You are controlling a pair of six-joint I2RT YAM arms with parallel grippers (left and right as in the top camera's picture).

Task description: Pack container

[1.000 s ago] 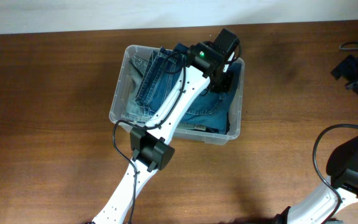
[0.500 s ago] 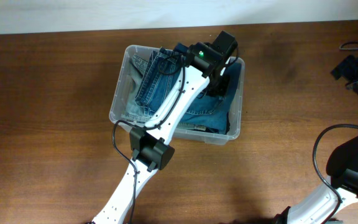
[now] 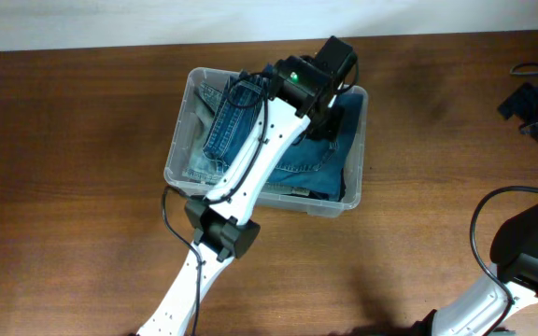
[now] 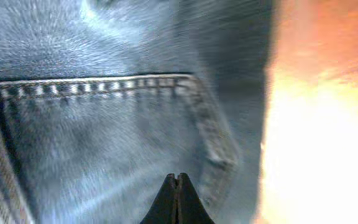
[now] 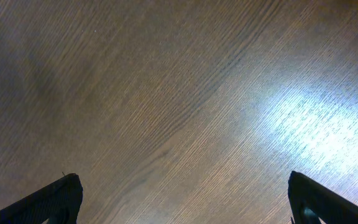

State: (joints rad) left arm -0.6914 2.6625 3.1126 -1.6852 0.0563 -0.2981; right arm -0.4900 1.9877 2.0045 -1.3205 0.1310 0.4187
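The clear plastic container (image 3: 177, 149) sits at the middle of the table, filled with folded blue jeans (image 3: 302, 161). My left arm reaches over it, and the left gripper (image 3: 330, 98) is down in the container's far right part, over the denim. In the left wrist view the left gripper's fingers (image 4: 177, 182) are pressed together with nothing between them, just above a jeans pocket seam (image 4: 104, 84). My right gripper (image 5: 182, 193) is open and empty above bare wood; its arm stands at the bottom right of the overhead view.
My black right gripper with its cable is over the table's right edge. A white wall strip runs along the far edge. Brown wooden tabletop (image 3: 73, 140) surrounds the container.
My left arm has shifted slightly left and toward the far side over the container. The right arm has not moved.
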